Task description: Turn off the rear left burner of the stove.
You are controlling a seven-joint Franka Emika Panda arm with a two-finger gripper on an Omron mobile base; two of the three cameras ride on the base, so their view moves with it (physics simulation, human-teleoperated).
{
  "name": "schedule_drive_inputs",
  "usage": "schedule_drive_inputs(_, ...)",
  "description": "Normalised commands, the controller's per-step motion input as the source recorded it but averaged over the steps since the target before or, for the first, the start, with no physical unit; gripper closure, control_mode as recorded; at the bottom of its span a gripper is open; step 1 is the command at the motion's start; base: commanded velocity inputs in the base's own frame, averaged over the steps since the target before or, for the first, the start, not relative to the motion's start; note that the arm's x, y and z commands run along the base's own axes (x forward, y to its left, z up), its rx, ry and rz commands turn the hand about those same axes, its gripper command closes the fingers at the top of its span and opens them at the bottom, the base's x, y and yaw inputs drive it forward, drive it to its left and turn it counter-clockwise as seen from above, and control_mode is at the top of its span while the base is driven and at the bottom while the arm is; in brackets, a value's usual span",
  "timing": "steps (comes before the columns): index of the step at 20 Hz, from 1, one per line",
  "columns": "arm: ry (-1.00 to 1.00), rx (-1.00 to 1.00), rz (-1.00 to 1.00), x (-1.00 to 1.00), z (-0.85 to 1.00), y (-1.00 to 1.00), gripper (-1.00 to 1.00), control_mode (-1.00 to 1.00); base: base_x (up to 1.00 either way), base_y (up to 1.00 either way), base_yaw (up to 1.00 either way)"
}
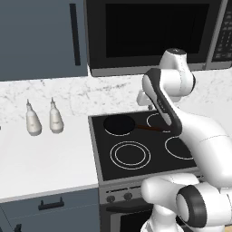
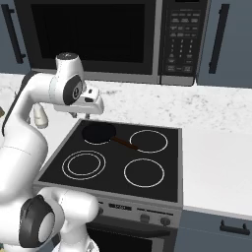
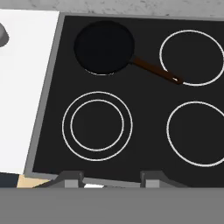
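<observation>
1. Rear left burner (image 3: 101, 72): upper left of the stove glass in the hand view. Almost wholly covered by a small black skillet (image 3: 103, 47); only a thin arc of its ring shows under the pan's near edge.
2. Skillet: round, black, sits on that burner. Its brown handle (image 3: 155, 71) runs toward the lower right of the hand view, and its tip overlaps the ring of the rear right burner (image 3: 192, 57).
3. Stove (image 2: 113, 170): black glass cooktop. Double-ringed burner (image 3: 97, 126) at front left, bright single-ring burner (image 3: 197, 133) at front right. Grey front strip with small dark knobs (image 2: 143, 217) shows along the lower edge in the right base view; also seen in the left base view at lower centre.
4. Claw (image 3: 111, 179): two dark finger tips rise at the bottom centre of the hand view, apart, with a plain gap between them and nothing held. It hangs above the front part of the stove, touching nothing. In the right base view the hand sits at the upper left, over the rear left corner of the cooktop.
5. Table (image 1: 45, 154): white top, left of the stove in the left base view. Two pale bottles (image 1: 44, 118) stand side by side near the marbled back wall, well apart from the stove.
6. Black microwave (image 2: 93, 34): above the stove, top of both base views.
</observation>
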Motion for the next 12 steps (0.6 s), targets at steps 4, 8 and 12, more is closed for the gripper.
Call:
schedule_drive_inputs(4, 0.00, 0.00, 0.00, -0.21, 0.00, 0.00, -1.00, -1.00, 0.00, 0.00, 0.00)
schedule_drive_inputs(8, 0.00, 0.00, 0.00, -0.25, 0.00, 0.00, -1.00, -1.00, 0.00, 0.00, 0.00)
schedule_drive_inputs(12, -0.02, 0.00, 0.00, -0.39, 0.00, -0.04, -1.00, -1.00, 0.00, 0.00, 0.00)
